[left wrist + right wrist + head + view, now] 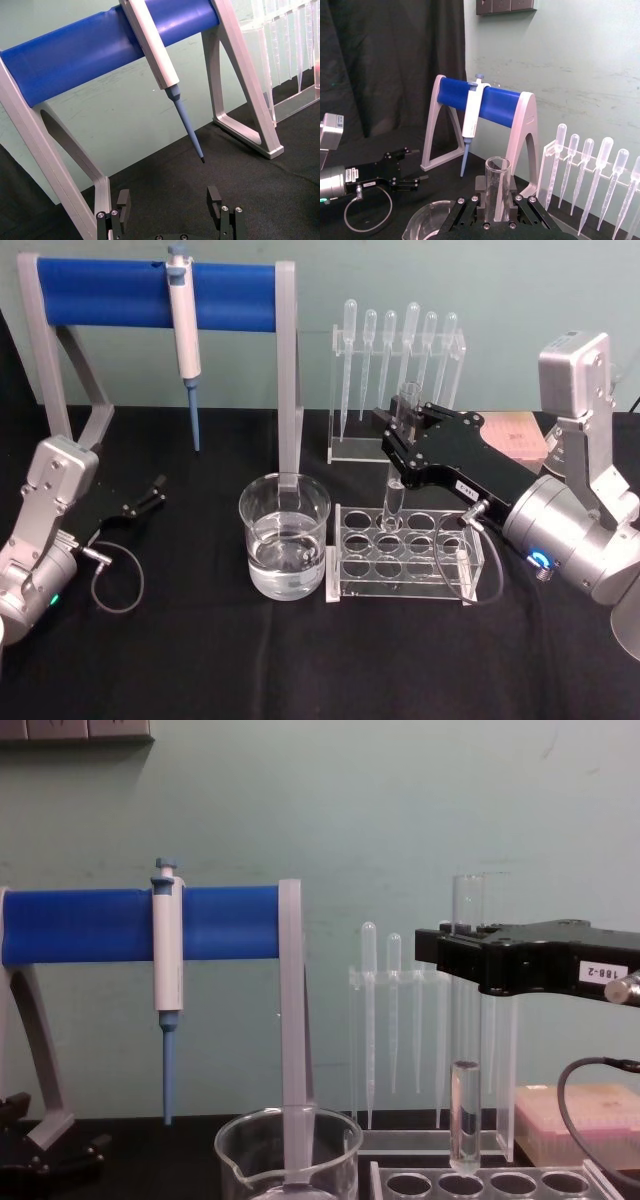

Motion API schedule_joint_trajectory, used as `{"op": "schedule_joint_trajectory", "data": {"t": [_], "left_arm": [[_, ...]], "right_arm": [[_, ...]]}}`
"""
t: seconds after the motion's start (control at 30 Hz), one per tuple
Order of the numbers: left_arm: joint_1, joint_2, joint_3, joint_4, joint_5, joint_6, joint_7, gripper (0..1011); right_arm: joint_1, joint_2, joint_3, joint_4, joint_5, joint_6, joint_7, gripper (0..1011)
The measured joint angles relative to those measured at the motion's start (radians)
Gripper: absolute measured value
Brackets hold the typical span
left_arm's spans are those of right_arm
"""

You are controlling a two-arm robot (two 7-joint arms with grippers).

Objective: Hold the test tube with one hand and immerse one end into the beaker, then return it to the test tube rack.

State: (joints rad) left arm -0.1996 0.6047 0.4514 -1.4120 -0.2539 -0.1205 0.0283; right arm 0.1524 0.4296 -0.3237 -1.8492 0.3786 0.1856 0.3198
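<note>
My right gripper [398, 436] is shut on the upper part of the test tube [393, 502], a clear glass tube held upright with its open rim sticking up above the fingers [475, 200]. In the chest view the test tube's [465, 1120] round bottom hangs just above the clear rack [500, 1183]. The beaker [285, 535], wide, with clear liquid in it, stands just left of the rack [405, 558], apart from the tube. At the table's left my left gripper [155, 490] rests open and holds nothing; its fingers [123, 200] stand wide apart.
Behind the beaker stands a grey frame with a blue bar [155, 292] and a white-and-blue pipettor [185, 340] hanging from it. A clear stand of bulb pipettes [400, 350] rises behind the rack. A pinkish box [515, 435] lies at the back right.
</note>
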Motion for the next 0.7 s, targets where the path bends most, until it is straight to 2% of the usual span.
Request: {"op": "schedule_joint_trajectory", "data": {"t": [0.7], "left_arm": [[0.000,0.000,0.000,0.000,0.000,0.000,0.000,1000]], "right_arm": [[0.000,0.000,0.000,0.000,0.000,0.000,0.000,228]]}}
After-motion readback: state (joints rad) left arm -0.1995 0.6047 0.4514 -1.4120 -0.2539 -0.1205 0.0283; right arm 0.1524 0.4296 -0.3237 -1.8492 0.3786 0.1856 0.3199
